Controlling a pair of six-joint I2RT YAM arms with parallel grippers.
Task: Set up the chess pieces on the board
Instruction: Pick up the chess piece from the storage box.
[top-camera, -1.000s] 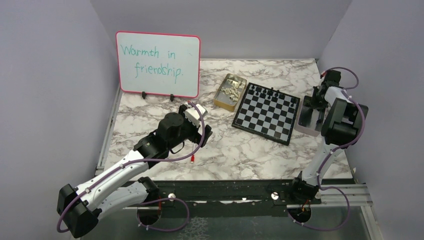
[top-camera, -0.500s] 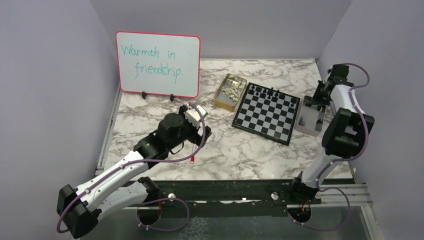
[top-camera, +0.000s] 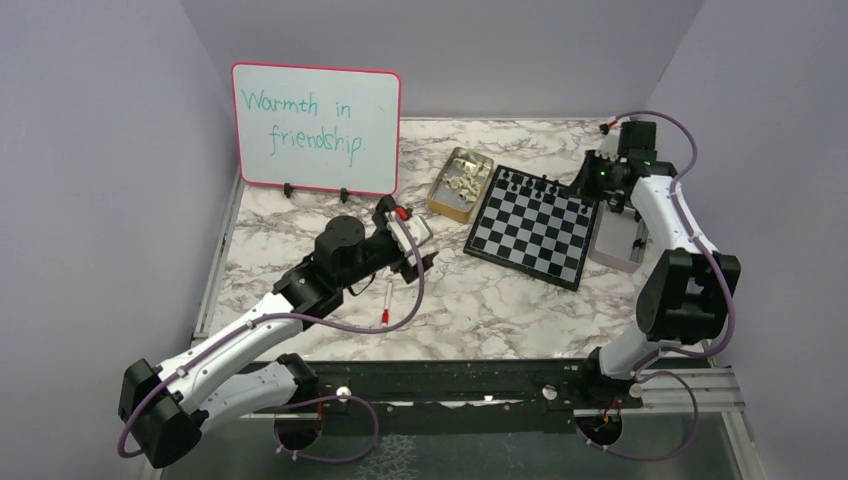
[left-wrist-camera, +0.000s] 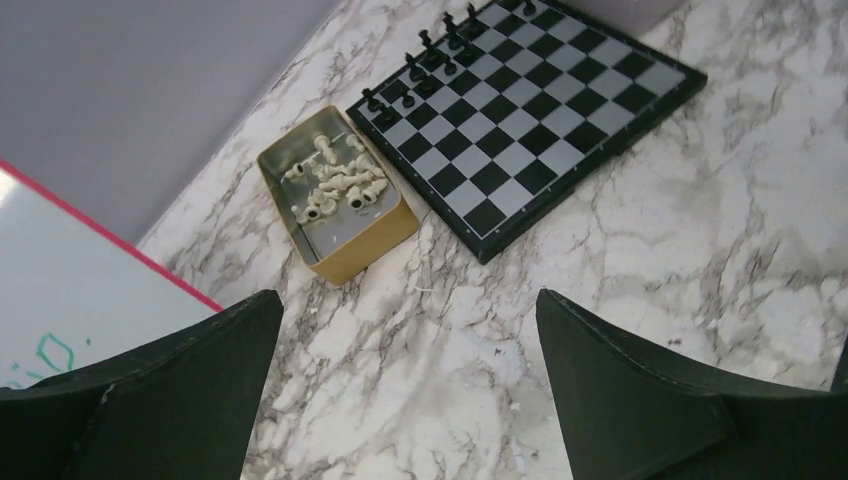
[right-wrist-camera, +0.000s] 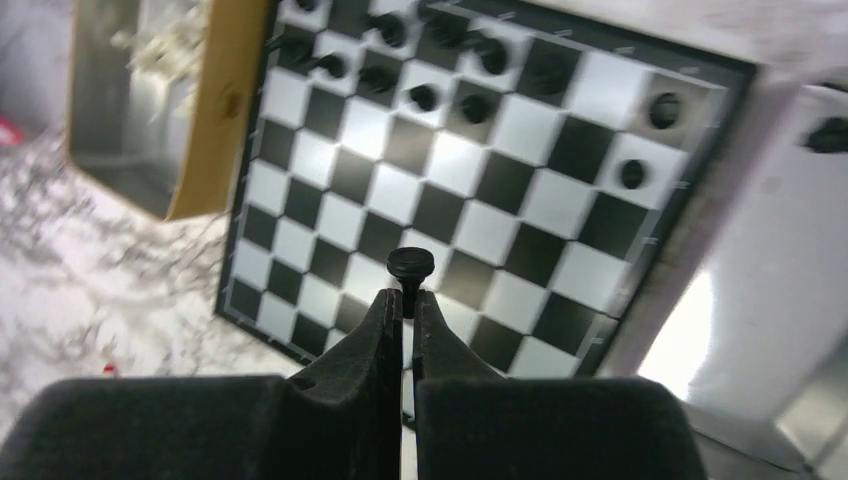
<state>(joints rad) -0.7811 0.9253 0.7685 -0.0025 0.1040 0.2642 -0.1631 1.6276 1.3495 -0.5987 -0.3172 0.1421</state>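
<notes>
The chessboard (top-camera: 533, 225) lies on the marble table, right of centre, with several black pieces (top-camera: 540, 184) along its far rows; it also shows in the left wrist view (left-wrist-camera: 533, 110) and the right wrist view (right-wrist-camera: 430, 190). My right gripper (right-wrist-camera: 403, 300) is shut on a black chess piece (right-wrist-camera: 410, 266) and holds it above the board, near its far right corner (top-camera: 596, 176). My left gripper (left-wrist-camera: 410, 300) is open and empty over bare marble, left of the board (top-camera: 410, 252). Cream pieces (left-wrist-camera: 338, 185) lie in a gold tin (top-camera: 459, 184).
A pale grey tray (top-camera: 615, 240) stands against the board's right edge, with a black piece in it. A pink-framed whiteboard (top-camera: 316, 128) stands at the back left. Purple walls close in the table on three sides.
My right arm has lifted out of the grey tray and swung left to the board's far right corner, holding a black piece. My left arm has shifted slightly forward and right.
</notes>
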